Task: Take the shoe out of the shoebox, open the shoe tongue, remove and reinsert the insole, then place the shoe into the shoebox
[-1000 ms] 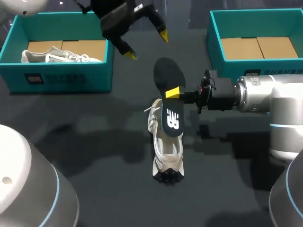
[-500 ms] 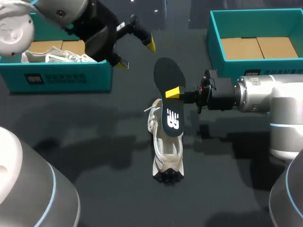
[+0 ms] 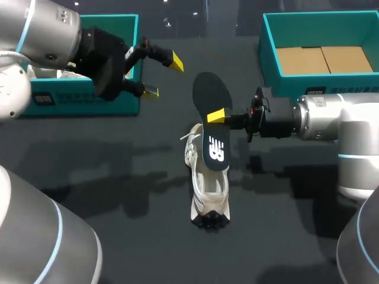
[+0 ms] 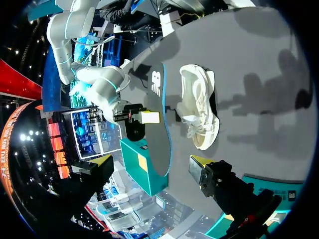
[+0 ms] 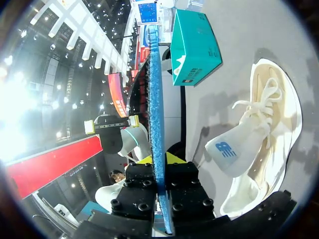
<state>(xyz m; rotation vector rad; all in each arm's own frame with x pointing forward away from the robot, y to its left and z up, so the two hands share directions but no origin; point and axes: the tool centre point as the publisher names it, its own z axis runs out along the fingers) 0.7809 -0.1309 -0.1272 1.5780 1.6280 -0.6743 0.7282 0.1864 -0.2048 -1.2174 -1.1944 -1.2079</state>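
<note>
A white shoe [image 3: 207, 190] lies on the dark table, its heel toward the near edge. A black insole [image 3: 208, 97] with a blue underside stands tilted above the shoe, its logo end over the shoe's opening. My right gripper [image 3: 218, 116] is shut on the insole's edge from the right. In the right wrist view the insole [image 5: 154, 89] shows edge-on between that gripper's [image 5: 158, 164] fingers, with the shoe [image 5: 264, 144] beside it. My left gripper [image 3: 161, 74] hangs open and empty to the left of the insole, in front of the left box. In the left wrist view it [image 4: 149, 162] faces the shoe [image 4: 199, 112] and insole [image 4: 157, 132].
A teal shoebox [image 3: 77, 97] stands at the back left, largely covered by my left arm. A second teal shoebox [image 3: 269, 41] with a cardboard floor stands at the back right, behind my right arm.
My left arm has swung left and lower, from behind the insole to in front of the left box, its gripper still open. The right arm, insole and shoe have not moved.
</note>
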